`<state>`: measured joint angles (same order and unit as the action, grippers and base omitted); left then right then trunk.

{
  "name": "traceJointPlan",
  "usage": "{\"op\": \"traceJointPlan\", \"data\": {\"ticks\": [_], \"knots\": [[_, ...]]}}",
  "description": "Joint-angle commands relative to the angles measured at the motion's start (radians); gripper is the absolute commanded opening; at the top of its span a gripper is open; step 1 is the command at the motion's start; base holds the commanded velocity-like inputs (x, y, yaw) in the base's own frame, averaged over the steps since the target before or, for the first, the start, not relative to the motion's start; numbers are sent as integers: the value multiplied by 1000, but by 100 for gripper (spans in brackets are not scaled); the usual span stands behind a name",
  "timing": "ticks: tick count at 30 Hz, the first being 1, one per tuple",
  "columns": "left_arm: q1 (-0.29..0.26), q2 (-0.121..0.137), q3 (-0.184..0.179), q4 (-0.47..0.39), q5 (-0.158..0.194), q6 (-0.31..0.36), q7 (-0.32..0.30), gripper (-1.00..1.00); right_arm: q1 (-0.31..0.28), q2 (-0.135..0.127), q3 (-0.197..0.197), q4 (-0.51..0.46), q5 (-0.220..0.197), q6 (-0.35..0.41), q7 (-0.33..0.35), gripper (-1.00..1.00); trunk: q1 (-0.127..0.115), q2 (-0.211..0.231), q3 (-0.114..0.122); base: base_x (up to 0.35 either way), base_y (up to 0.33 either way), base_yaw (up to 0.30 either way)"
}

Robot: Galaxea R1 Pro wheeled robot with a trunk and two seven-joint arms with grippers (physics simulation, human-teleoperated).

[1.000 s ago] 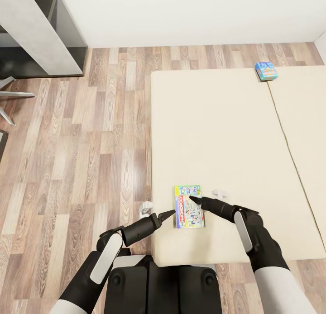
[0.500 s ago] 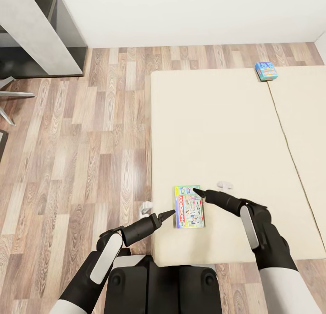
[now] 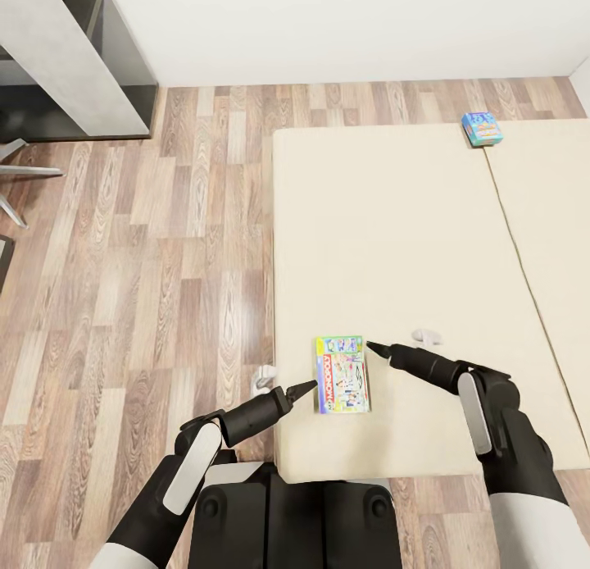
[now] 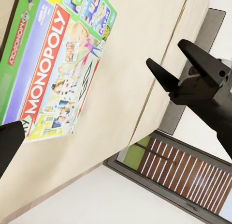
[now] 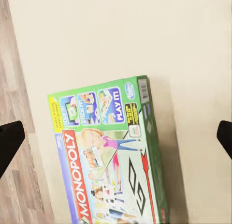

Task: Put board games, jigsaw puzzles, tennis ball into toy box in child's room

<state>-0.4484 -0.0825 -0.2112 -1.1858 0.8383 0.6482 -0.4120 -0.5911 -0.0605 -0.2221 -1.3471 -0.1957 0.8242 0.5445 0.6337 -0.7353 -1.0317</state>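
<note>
Monopoly box lies flat on bed between left tool and right tool, both spread wide, empty.

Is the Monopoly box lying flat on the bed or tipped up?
Flat. The Monopoly box rests face-up on the bed, its printed lid showing in both wrist views; neither claw touches it.

Wood-plank floor (brown and grey) meets a plain white wall.
</note>
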Motion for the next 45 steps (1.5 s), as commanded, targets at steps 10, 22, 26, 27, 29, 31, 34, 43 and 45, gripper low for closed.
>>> {"op": "traceJointPlan", "data": {"ticks": [10,22,26,27,29,31,34,43,45], "knots": [[0,0,1,0,5,7,1,100,48,-23,-129,-74,-5,39,32,100,0,-1,-1,0,0,0],[-1,0,1,-2,5,7,1,100,65,-30,-171,-100,-4,56,90,100,0,-1,-1,0,4,0],[0,0,2,-2,5,7,1,100,67,-31,-174,-102,-4,59,95,100,0,-1,-1,0,81,0],[0,0,2,-2,5,7,1,100,67,-31,-175,-103,-4,60,96,100,0,-1,-1,0,146,0],[0,0,2,-2,5,7,1,100,68,-31,-176,-103,-4,61,98,100,0,-1,-1,0,160,0],[0,0,2,-2,5,7,1,100,68,-31,-177,-104,-4,61,99,100,0,-1,-1,0,197,0],[-1,0,1,-2,5,7,1,100,69,-31,-178,-104,-4,62,100,100,0,-1,-1,0,225,-10],[-1,0,1,-3,5,7,1,100,69,-31,-179,-105,-4,64,102,100,0,-1,-1,0,258,-124],[-1,0,1,-3,5,7,1,100,69,-31,-179,-105,-4,64,102,100,0,-1,-1,0,275,-208]]}}
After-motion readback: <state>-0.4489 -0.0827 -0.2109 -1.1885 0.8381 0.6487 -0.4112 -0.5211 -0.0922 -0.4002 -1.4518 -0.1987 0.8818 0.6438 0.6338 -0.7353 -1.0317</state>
